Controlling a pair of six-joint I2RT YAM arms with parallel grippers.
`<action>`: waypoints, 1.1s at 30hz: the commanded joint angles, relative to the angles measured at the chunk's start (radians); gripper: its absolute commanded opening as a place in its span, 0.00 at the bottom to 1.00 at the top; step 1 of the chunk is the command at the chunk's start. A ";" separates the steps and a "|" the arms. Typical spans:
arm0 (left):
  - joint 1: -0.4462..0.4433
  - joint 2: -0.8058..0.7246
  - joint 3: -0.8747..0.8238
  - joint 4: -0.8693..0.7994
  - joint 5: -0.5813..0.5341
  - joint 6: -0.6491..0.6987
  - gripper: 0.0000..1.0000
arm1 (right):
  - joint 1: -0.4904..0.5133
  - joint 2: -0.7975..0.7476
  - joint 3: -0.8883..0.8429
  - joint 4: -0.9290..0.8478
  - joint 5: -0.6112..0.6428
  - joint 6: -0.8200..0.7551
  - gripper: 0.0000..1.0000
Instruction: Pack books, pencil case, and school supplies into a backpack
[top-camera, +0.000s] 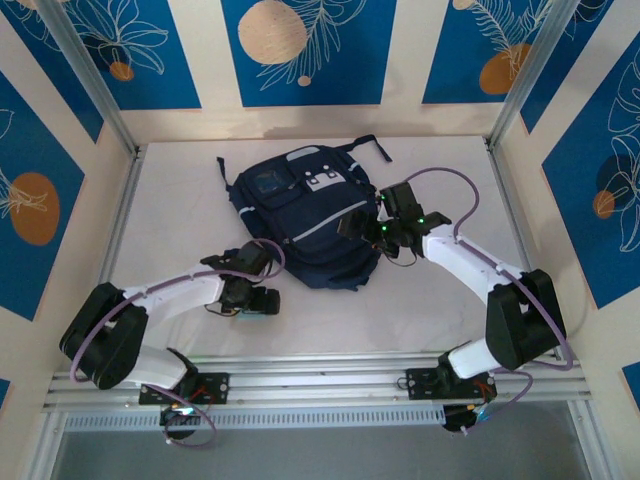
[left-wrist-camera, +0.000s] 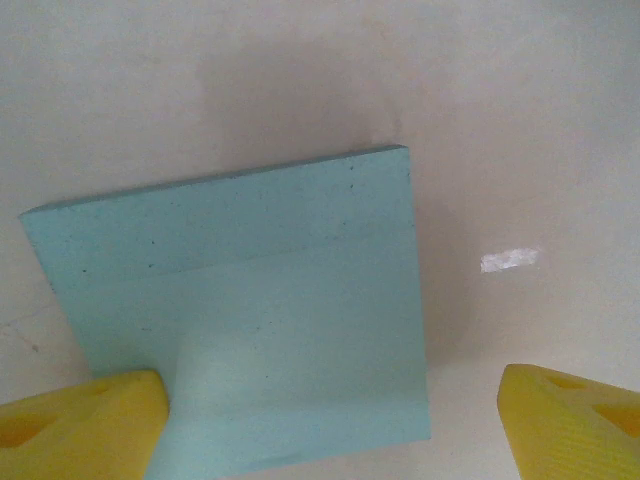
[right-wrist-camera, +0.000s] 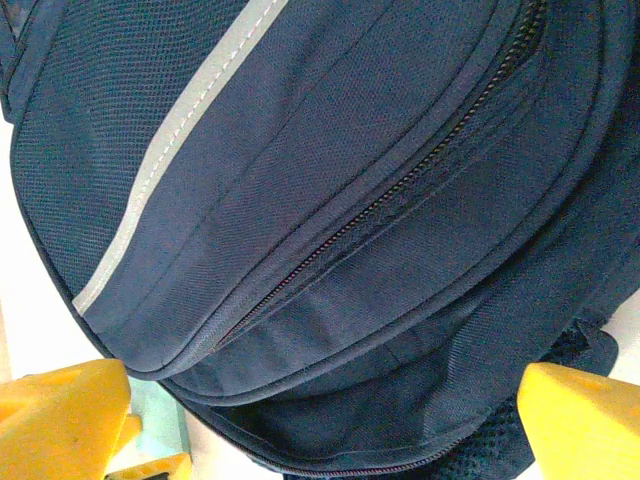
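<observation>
The navy backpack (top-camera: 305, 225) lies flat in the middle of the table, and its zipper (right-wrist-camera: 400, 190) and pale stripe (right-wrist-camera: 170, 170) run across the right wrist view. My right gripper (top-camera: 360, 226) hangs open over the bag's right lower side (right-wrist-camera: 330, 300), with the fabric between its yellow fingers (right-wrist-camera: 60, 420). The light blue square pad (left-wrist-camera: 240, 300) lies on the table by the bag's lower left corner (top-camera: 258, 310). My left gripper (left-wrist-camera: 330, 430) is open just above it, one yellow finger (left-wrist-camera: 80, 425) over the pad's corner and the other off its edge. The books, pencil case, pale green pad and clear piece are out of view.
The white table (top-camera: 440, 160) is fenced by metal rails and blue patterned walls. A small white mark (left-wrist-camera: 510, 260) lies on the table right of the pad. Dark straps (top-camera: 365, 145) trail from the bag's far end. Open table lies to the left and right of the bag.
</observation>
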 joint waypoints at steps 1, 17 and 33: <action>-0.007 0.031 -0.012 -0.067 -0.042 0.005 0.89 | 0.005 -0.038 -0.011 -0.017 0.020 0.000 1.00; -0.009 -0.058 0.088 -0.226 -0.096 -0.005 0.98 | 0.008 -0.025 -0.024 0.001 0.005 0.013 0.99; -0.008 0.057 -0.024 -0.107 -0.084 -0.019 0.96 | 0.008 -0.045 -0.031 0.000 0.008 0.012 0.99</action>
